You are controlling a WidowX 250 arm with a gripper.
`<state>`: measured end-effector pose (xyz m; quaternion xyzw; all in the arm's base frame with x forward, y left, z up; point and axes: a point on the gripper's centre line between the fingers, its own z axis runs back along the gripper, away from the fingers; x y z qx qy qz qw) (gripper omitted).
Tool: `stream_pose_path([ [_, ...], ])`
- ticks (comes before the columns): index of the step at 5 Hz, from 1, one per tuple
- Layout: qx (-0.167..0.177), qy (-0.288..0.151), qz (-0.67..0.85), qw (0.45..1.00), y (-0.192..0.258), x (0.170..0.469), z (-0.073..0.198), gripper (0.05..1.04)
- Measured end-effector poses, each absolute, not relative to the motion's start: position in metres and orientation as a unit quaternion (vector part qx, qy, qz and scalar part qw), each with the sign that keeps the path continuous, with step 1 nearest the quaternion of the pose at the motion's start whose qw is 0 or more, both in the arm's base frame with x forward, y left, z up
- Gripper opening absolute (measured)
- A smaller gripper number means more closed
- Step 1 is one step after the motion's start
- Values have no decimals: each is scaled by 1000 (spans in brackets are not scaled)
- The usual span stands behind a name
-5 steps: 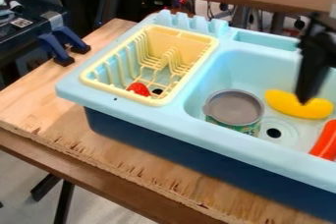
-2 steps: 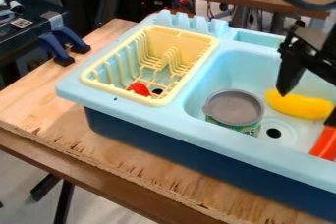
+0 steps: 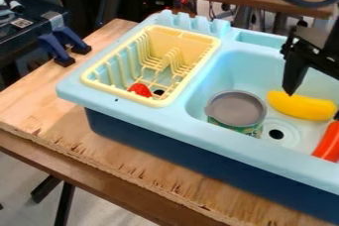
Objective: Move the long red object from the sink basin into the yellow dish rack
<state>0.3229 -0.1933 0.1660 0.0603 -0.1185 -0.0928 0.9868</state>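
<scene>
Gripper (image 3: 313,105) shifted slightly, fingers spread wide over yellow toy (image 3: 303,107); probably lining up grasp, next needs straight lowering, then squeeze.

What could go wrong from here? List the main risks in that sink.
The gripper hangs with its fingers apart at the yellow toy; coming down off-centre, a fingertip might press on it or roll it away.
The orange-red piece lies near the toy's end and could get bumped.
The can stands close on the other side, so a sideways swing might tip it.
</scene>
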Motion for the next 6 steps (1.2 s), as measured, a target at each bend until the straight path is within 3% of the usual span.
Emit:
stream_pose_path([
  [2,29,-125,-48,991,-193,328,154,1002],
  [6,43,-88,-30,995,-198,322,118,1002],
])
